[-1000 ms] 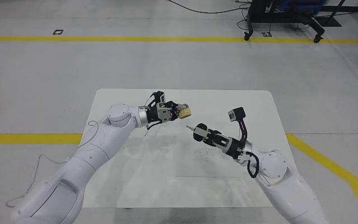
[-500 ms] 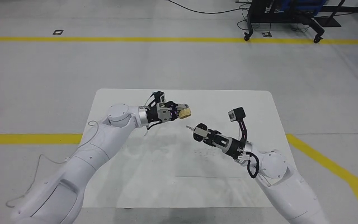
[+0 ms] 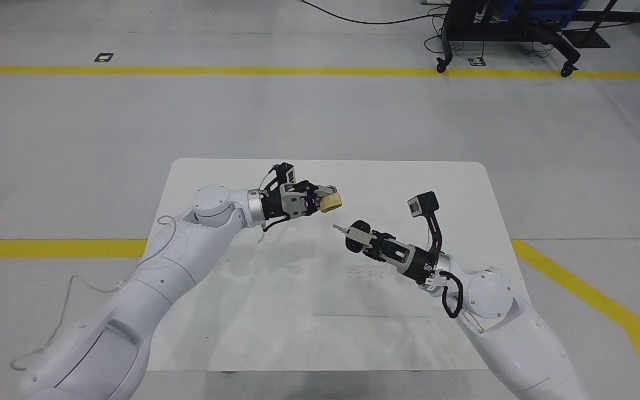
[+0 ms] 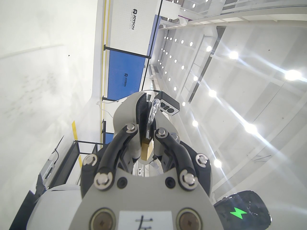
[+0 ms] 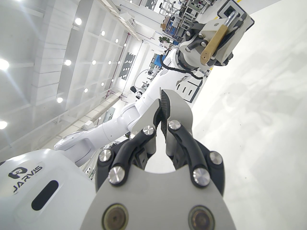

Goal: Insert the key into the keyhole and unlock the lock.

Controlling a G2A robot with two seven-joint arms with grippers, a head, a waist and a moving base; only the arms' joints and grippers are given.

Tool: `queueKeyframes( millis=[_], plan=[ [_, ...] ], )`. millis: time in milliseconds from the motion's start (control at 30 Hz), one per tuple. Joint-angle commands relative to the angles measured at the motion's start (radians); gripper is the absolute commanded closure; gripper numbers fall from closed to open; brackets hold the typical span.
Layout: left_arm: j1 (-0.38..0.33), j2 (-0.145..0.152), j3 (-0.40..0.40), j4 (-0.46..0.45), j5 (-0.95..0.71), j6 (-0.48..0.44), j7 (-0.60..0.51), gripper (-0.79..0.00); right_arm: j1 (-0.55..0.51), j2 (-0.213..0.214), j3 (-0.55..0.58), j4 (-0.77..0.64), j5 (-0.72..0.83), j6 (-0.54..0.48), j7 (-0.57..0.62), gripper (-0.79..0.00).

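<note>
Left gripper [image 3: 316, 200] is clamped on the brass padlock [image 3: 330, 201], fingers pressing its flat sides. The padlock hangs in the air above the white table [image 3: 420, 300], touching nothing else. Seen from the right wrist, its brass body points bottom end toward me, with the steel shackle at the end behind. I cannot make out the keyhole.

Right gripper [image 3: 352, 234] sits near the padlock, on the robot's side of it and a little to the right, fingertips aimed toward it. Its pads are pinched nearly together. From above I see the key [image 3: 340, 229] as a thin pale sliver jutting from those fingertips. There is a clear gap between the key tip and the padlock.
</note>
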Motion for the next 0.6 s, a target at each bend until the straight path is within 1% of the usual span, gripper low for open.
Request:
queueKeyframes(
  millis=[0, 100, 133, 167, 200, 267, 333, 367, 467, 533, 567],
  plan=[
    [0.0, 0.0, 0.0, 0.0, 0.0, 0.0, 0.0, 0.0, -0.001, 0.0, 0.0, 0.0, 0.0, 0.0, 0.0, 0.0],
    [0.0, 0.0, 0.0, 0.0, 0.0, 0.0, 0.0, 0.0, -0.001, 0.0, 0.0, 0.0, 0.0, 0.0, 0.0, 0.0],
    [0.0, 0.0, 0.0, 0.0, 0.0, 0.0, 0.0, 0.0, -0.001, 0.0, 0.0, 0.0, 0.0, 0.0, 0.0, -0.256],
    [0.0, 0.0, 0.0, 0.0, 0.0, 0.0, 0.0, 0.0, -0.001, 0.0, 0.0, 0.0, 0.0, 0.0, 0.0, -0.256],
    [0.003, 0.0, 0.0, -0.002, 0.003, -0.002, 0.008, 0.0, -0.001, 0.0, 0.0, 0.0, 0.0, 0.0, 0.0, 0.0],
    [0.024, -0.001, -0.009, -0.028, 0.025, -0.009, 0.106, 0.0, -0.002, 0.0, -0.001, 0.001, 0.0, 0.006, -0.001, 0.0],
    [0.033, 0.0, -0.02, -0.055, 0.042, 0.016, 0.18, 0.0, -0.008, -0.002, -0.001, -0.004, -0.023, 0.048, -0.044, 0.0],
    [0.04, 0.0, -0.025, -0.07, 0.051, 0.025, 0.208, 0.0, -0.014, -0.004, -0.006, -0.01, -0.003, 0.061, -0.053, 0.0],
    [0.066, 0.001, -0.048, -0.104, 0.039, 0.056, 0.275, 0.0, -0.025, -0.006, -0.004, -0.013, 0.02, 0.19, -0.105, 0.0],
    [0.079, 0.002, -0.065, -0.118, 0.03, 0.069, 0.297, 0.0, -0.036, -0.008, -0.004, -0.036, 0.046, 0.284, -0.145, 0.0],
    [0.085, 0.003, -0.069, -0.121, 0.034, 0.079, 0.302, 0.0, -0.039, -0.009, -0.001, -0.051, 0.046, 0.3, -0.165, 0.0]
  ],
)
